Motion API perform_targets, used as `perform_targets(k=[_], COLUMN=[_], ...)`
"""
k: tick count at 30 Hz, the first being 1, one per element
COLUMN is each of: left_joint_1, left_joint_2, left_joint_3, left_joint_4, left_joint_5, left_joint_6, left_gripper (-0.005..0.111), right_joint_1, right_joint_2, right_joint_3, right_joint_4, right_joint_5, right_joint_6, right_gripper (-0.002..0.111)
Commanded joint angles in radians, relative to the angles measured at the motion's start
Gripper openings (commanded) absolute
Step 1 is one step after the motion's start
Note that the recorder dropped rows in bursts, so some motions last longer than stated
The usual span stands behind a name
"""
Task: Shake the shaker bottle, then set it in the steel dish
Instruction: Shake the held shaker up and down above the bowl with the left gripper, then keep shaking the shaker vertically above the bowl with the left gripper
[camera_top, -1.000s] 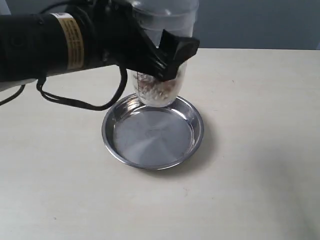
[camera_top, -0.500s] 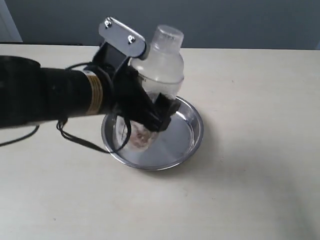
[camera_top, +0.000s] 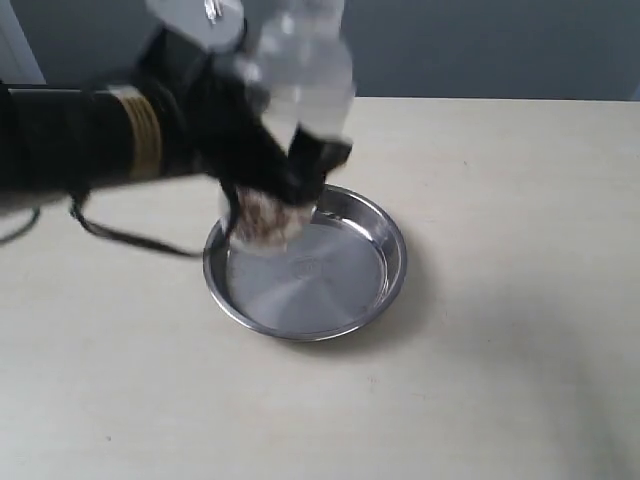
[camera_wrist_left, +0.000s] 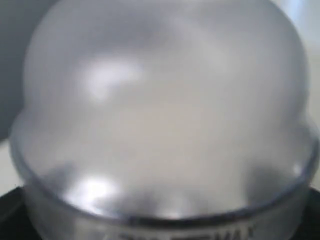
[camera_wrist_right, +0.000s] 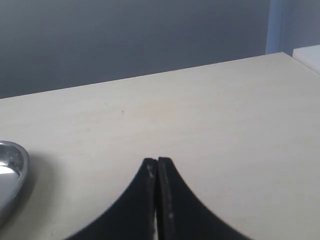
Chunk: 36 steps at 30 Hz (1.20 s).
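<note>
The left arm (camera_top: 80, 145) reaches in level from the frame's left, and the left gripper (camera_top: 290, 175) pinches the bottle (camera_top: 300, 85) low on its body. The blurred bottle hangs over the dish (camera_top: 350, 300), at its upper-left rim. Its long axis is near upright, cap tipped up-right. The right gripper (camera_wrist_right: 158, 167) is pressed together.

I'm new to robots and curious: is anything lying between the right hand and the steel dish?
Nothing: the right wrist view shows only bare table between the right hand and the steel dish.

A lab test bench is suggested. A plain cream table (camera_top: 520, 340) is set against a bare grey-blue wall (camera_top: 480, 45), and a cabled black robot arm (camera_top: 70, 150) is seen.
</note>
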Motion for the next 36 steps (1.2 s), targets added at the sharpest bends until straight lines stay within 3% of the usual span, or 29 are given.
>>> perform_targets(k=[1, 4, 5, 7, 8, 13, 16, 18, 19, 20, 21, 22, 23, 25, 26, 29, 30, 31, 33, 34, 35, 36], left_joint_1=[0.005, -0.037, -0.037, -0.016, -0.007, -0.010, -0.007, -0.018, -0.045, -0.065, -0.070, -0.049, 0.017, 0.165, 0.171, 0.015, -0.006, 0.019, 0.152, 0.192, 0.185, 0.129], left_joint_2=[0.107, -0.029, -0.045, 0.059, 0.091, -0.065, 0.025, 0.080, 0.084, 0.073, 0.057, 0.049, 0.055, 0.077, 0.079, 0.039, 0.033, 0.035, 0.063, 0.081, 0.086, 0.082], left_joint_3=[0.133, -0.008, -0.019, 0.088, 0.082, -0.053, 0.093, 0.160, 0.184, 0.187, 0.180, 0.160, 0.140, 0.152, 0.173, 0.171, 0.166, 0.164, 0.173, 0.179, 0.176, 0.162], left_joint_4=[-0.134, -0.038, -0.059, -0.070, -0.109, -0.048, -0.096, -0.177, -0.144, -0.072, -0.061, -0.150, -0.290, -0.584, -0.690, -0.419, -0.425, -0.512, -0.900, -1.067, -1.148, -1.025], left_joint_5=[-0.051, -0.067, -0.067, -0.023, -0.017, -0.059, 0.020, -0.113, -0.215, -0.258, -0.214, -0.101, -0.012, -0.089, -0.171, -0.219, -0.187, -0.167, -0.202, -0.242, -0.258, -0.234], left_joint_6=[0.015, 0.022, 0.022, 0.023, 0.012, 0.020, 0.013, -0.037, -0.031, 0.016, 0.075, 0.191, 0.314, 0.350, 0.314, 0.317, 0.375, 0.444, 0.643, 0.657, 0.622, 0.591], left_gripper=[0.000, 0.000, 0.000, 0.000, 0.000, 0.000, 0.000, 0.000, 0.000, 0.000, 0.000, 0.000, 0.000, 0.000, 0.000, 0.000, 0.000, 0.000, 0.000, 0.000, 0.000, 0.000], right_joint_1=[-0.005, -0.005, -0.005, -0.005, -0.005, -0.005, -0.005, -0.005, -0.005, -0.005, -0.005, -0.005, -0.005, -0.005, -0.005, -0.002, -0.002, -0.002, -0.002, -0.002, -0.002, -0.002], right_joint_2=[-0.005, -0.005, -0.005, -0.005, -0.005, -0.005, -0.005, -0.005, -0.005, -0.005, -0.005, -0.005, -0.005, -0.005, -0.005, -0.005, -0.005, -0.005, -0.005, -0.005, -0.005, -0.005], right_joint_3=[0.001, 0.001, 0.001, 0.001, 0.001, 0.001, 0.001, 0.001, 0.001, 0.001, 0.001, 0.001, 0.001, 0.001, 0.001, 0.001, 0.001, 0.001, 0.001, 0.001, 0.001, 0.001], right_joint_4=[-0.005, -0.005, -0.005, -0.005, -0.005, -0.001, -0.001, -0.003, -0.003, -0.003, -0.003, -0.003, -0.003, -0.003, -0.003, -0.003, -0.003, -0.003, -0.003, -0.003, -0.003, -0.003], right_joint_5=[-0.008, -0.008, -0.008, -0.008, -0.008, -0.006, -0.006, -0.006, -0.006, -0.006, -0.006, -0.006, -0.006, -0.006, -0.006, -0.006, -0.006, -0.006, -0.006, -0.006, -0.006, -0.006], right_joint_6=[-0.003, -0.003, -0.003, -0.003, -0.003, -0.003, -0.003, -0.003, -0.003, -0.003, -0.003, -0.003, -0.003, -0.003, -0.003, -0.003, -0.003, -0.003, -0.003, -0.003, -0.003, -0.003], right_gripper=[-0.001, -0.001, -0.001, -0.001, -0.001, -0.001, -0.001, -0.001, -0.001, -0.001, -0.001, -0.001, -0.001, -0.001, -0.001, -0.001, -0.001, -0.001, -0.001, -0.001, -0.001, -0.001])
